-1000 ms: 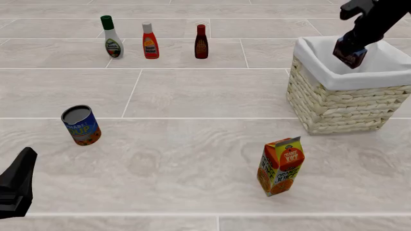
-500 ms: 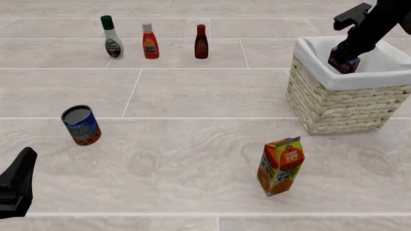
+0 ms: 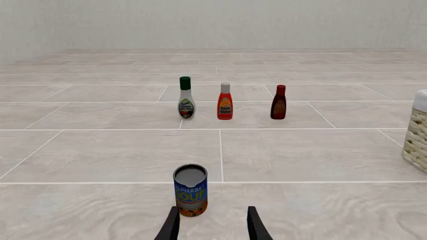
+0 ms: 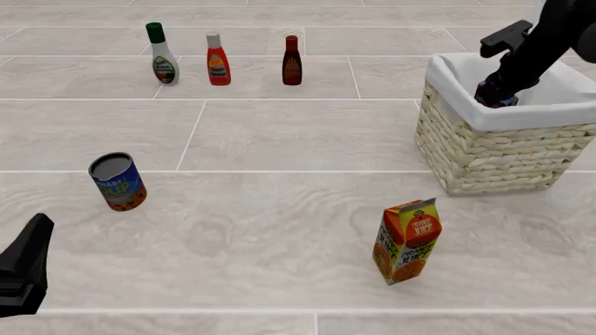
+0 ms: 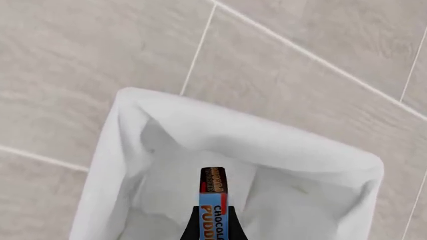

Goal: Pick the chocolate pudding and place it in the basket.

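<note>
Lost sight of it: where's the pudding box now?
Front view, far right: the pudding box is held in the right gripper, lowered inside the basket.

Cream woven wicker basket (image 4: 493, 157), white cloth liner. Dark brown chocolate pudding box (image 5: 214, 200), blue-and-red strip. Orange juice carton (image 4: 407, 240), green top. Blue-and-orange soup can (image 4: 118, 182). Pale grey tiled floor (image 4: 298, 139).

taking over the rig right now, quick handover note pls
Right gripper: shut on the chocolate pudding, lowered inside the basket.
Left gripper: open, holding nothing, soup can just ahead of its fingers.
Done: pudding picked and carried into the basket.
Left: open the fingers to release it, then lift the right arm out.
</note>
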Controlling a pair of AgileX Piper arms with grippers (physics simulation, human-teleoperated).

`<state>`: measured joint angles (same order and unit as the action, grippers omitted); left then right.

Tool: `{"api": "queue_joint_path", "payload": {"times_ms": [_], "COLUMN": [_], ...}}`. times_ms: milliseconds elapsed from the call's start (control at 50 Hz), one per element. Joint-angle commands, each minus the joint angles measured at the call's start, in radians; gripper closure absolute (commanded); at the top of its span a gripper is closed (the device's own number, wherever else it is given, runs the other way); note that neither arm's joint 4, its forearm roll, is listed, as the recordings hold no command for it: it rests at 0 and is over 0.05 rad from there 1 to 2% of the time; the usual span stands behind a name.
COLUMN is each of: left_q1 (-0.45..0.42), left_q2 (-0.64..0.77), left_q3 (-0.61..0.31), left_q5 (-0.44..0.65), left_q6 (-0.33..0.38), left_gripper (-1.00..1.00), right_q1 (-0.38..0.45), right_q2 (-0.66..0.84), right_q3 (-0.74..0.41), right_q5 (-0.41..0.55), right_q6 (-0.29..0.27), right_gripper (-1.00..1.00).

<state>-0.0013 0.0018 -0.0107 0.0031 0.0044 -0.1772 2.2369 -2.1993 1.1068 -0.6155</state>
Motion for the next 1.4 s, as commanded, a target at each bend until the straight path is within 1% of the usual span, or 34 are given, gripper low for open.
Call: {"api": "queue_joint_path", "payload": {"times_ms": [20, 80, 140, 160, 200, 300, 420, 720, 840, 1400], "left_q1": [0.001, 0.001, 0.001, 0.001, 0.001, 0.001, 0.001, 0.001, 0.001, 0.001], "left_q2": [0.0, 0.0, 0.0, 0.0, 0.0, 0.0, 0.0, 0.0, 0.0, 0.0], "left_q3": [0.002, 0.002, 0.002, 0.002, 0.002, 0.002, 0.002, 0.002, 0.002, 0.002], "left_q5": [-0.001, -0.001, -0.001, -0.001, -0.001, -0.001, -0.001, -0.001, -0.001, -0.001], "left_q6": [0.0, 0.0, 0.0, 0.0, 0.0, 0.0, 0.0, 0.0, 0.0, 0.0], "left_gripper": [-1.0, -1.0, -1.0, -1.0, -1.0, -1.0, -1.0, -1.0, -1.0, -1.0], "right_q1": [-0.002, -0.003, -0.007, -0.009, -0.005, -0.006, -0.004, -0.002, 0.002, 0.014], "right_q2": [0.003, 0.01, 0.006, 0.001, 0.005, 0.0, -0.001, -0.031, -0.074, -0.263], "right_q3": [-0.014, -0.034, -0.018, -0.005, -0.018, -0.006, -0.008, 0.029, 0.08, 0.264], "right_q5": [0.007, 0.007, -0.001, -0.01, -0.002, -0.007, -0.006, -0.02, -0.04, -0.078], "right_q6": [0.013, 0.01, 0.006, -0.002, 0.006, -0.001, 0.004, 0.002, 0.002, 0.006], "right_gripper": [1.0, 1.0, 1.0, -1.0, -1.0, -1.0, -1.0, -1.0, -1.0, -1.0]}}
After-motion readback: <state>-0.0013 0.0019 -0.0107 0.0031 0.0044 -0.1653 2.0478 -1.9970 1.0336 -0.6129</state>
